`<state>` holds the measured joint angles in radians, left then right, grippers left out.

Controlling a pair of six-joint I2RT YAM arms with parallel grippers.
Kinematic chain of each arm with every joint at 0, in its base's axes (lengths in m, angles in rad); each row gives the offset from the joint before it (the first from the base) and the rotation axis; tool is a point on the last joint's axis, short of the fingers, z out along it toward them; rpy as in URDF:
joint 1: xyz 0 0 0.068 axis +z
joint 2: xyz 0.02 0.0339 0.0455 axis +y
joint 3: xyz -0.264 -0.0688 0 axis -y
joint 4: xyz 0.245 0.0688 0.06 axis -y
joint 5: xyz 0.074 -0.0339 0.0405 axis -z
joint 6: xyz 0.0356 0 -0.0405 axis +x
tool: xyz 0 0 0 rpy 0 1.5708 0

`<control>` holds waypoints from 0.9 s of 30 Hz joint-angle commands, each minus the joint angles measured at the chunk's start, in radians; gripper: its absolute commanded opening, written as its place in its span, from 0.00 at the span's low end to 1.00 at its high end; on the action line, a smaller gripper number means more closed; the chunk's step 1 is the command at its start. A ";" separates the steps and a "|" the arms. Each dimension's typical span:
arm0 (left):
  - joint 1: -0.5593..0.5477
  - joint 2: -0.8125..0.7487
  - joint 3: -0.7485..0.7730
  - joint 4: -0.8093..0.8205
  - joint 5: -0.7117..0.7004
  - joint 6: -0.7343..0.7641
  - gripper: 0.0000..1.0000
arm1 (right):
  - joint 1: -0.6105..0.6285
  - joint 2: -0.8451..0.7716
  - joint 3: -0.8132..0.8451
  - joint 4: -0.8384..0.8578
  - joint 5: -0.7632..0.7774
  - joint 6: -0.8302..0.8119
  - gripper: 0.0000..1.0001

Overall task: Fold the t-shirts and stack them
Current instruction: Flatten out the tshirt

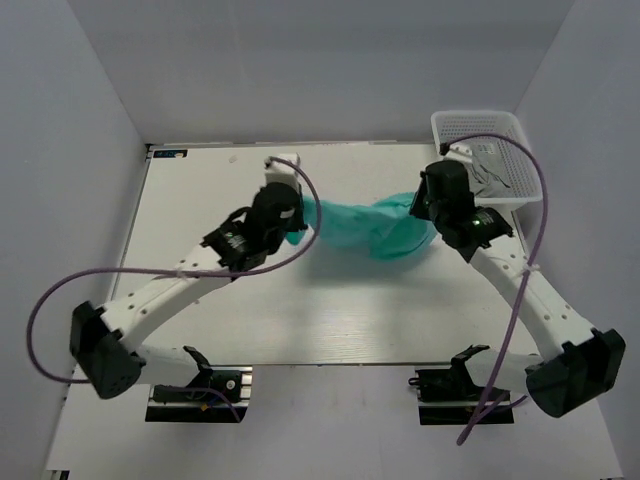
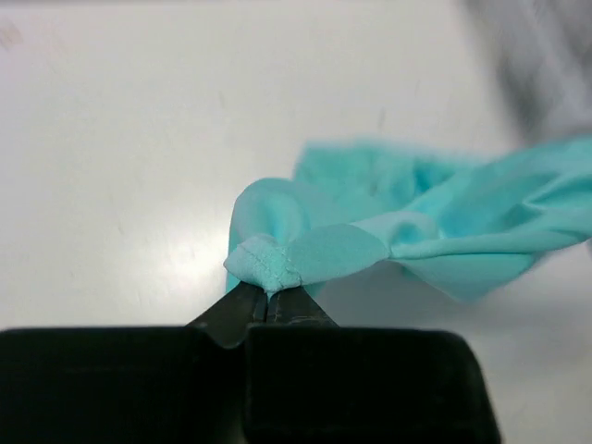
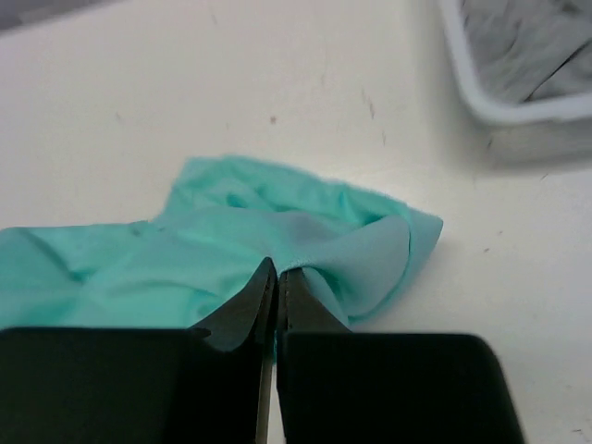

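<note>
Above the white tabletop (image 1: 300, 310) hangs a thin turquoise-green cloth t-shirt (image 1: 365, 225), bunched lengthwise; left gripper (image 2: 267, 296) clamps its hemmed corner at the tips, right gripper (image 3: 277, 274) pinches the opposite end.

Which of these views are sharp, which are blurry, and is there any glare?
Top external: sharp, evenly lit, a mild bright patch on the table, only soft shadows. Left wrist: t-shirt hem by the jaws fairly crisp, upper right corner blurred. Right wrist: cloth sharp, basket at top right out of focus.
</note>
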<state>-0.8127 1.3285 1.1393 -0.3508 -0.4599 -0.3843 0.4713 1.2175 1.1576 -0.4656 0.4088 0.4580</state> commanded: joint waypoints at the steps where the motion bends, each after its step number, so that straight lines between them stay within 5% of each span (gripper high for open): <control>1: 0.001 -0.109 0.126 -0.045 -0.259 0.019 0.00 | -0.008 -0.087 0.132 -0.039 0.139 -0.061 0.00; 5: 0.001 -0.230 0.250 -0.011 -0.241 0.108 0.00 | -0.005 -0.180 0.240 -0.051 0.084 -0.117 0.00; 10: -0.009 -0.428 0.321 0.087 0.035 0.203 0.00 | -0.002 -0.288 0.415 -0.045 -0.128 -0.191 0.00; 16: 0.001 -0.479 0.451 0.055 0.320 0.232 0.00 | -0.003 -0.380 0.493 -0.015 -0.442 -0.225 0.00; 21: 0.001 -0.433 0.462 0.046 0.245 0.232 0.00 | -0.003 -0.368 0.488 -0.008 -0.421 -0.210 0.00; 27: 0.001 -0.338 0.298 0.119 -0.181 0.209 0.00 | -0.003 -0.161 0.377 0.030 -0.297 -0.170 0.00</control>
<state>-0.8227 0.9310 1.5181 -0.2604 -0.3531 -0.1734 0.4786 0.9058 1.6028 -0.4480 0.0002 0.2871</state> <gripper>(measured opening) 0.025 0.014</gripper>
